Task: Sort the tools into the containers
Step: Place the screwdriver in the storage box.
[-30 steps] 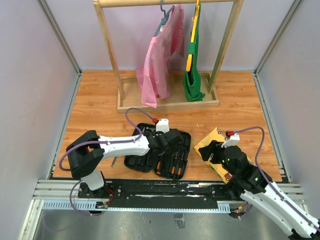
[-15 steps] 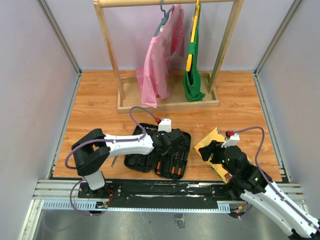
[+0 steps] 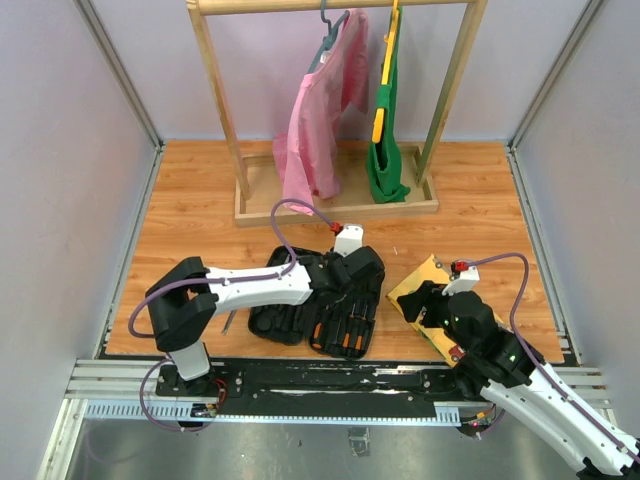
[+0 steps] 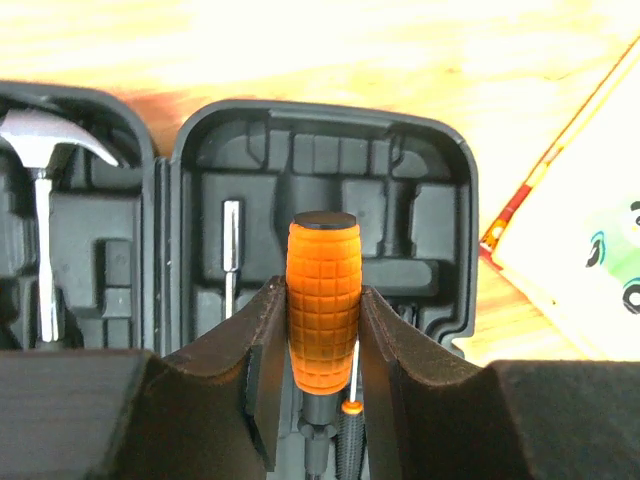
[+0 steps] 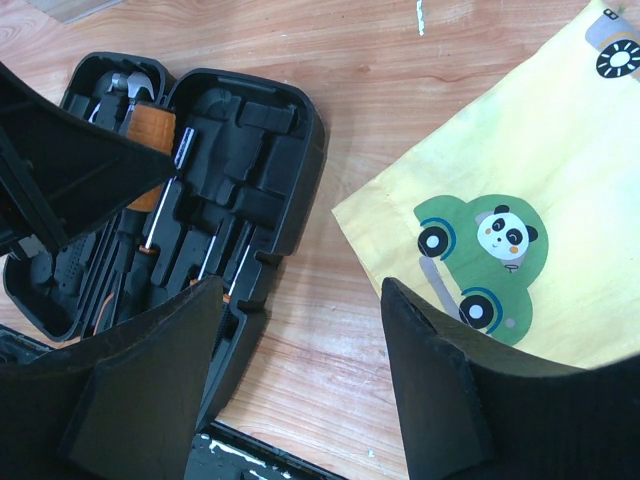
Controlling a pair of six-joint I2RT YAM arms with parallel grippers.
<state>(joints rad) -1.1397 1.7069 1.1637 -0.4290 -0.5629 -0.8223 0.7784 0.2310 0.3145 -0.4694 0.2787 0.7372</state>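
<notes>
Since a second ago my left arm has swung over toward the far right part of the black tool case [image 4: 440, 200], and my left hand [image 4: 322, 330] has closed from a wider gape onto a tool. It is now clenched on the orange-handled screwdriver [image 4: 322, 265], both pads pressed flat against the sides of the ribbed grip. The butt end points toward the far edge of the tabletop and the shaft runs back under my wrist. The screwdriver hangs over the right half of the case, above the moulded slots, and I cannot tell whether its tip rests in a slot or floats clear.

The case lies open near the near edge of the tabletop, about midway along it. The hammer [image 4: 45, 140] sits in the left half, a slim metal bit [image 4: 231, 250] is in the right half, and more orange-and-black screwdrivers [image 3: 345, 335] are lined up at the near end.

My right hand [image 5: 300, 300] is released and holds nothing. It hovers between the case and the yellow cloth [image 5: 540, 150], which lies toward the near right corner.

I judge this to be the carry-and-place step for this one screwdriver. Next I need to line the handle up with a free slot that matches its shape, lower it until it seats, and only then let go. If it is tilted, it could ride up on the ribs between the slots.
</notes>
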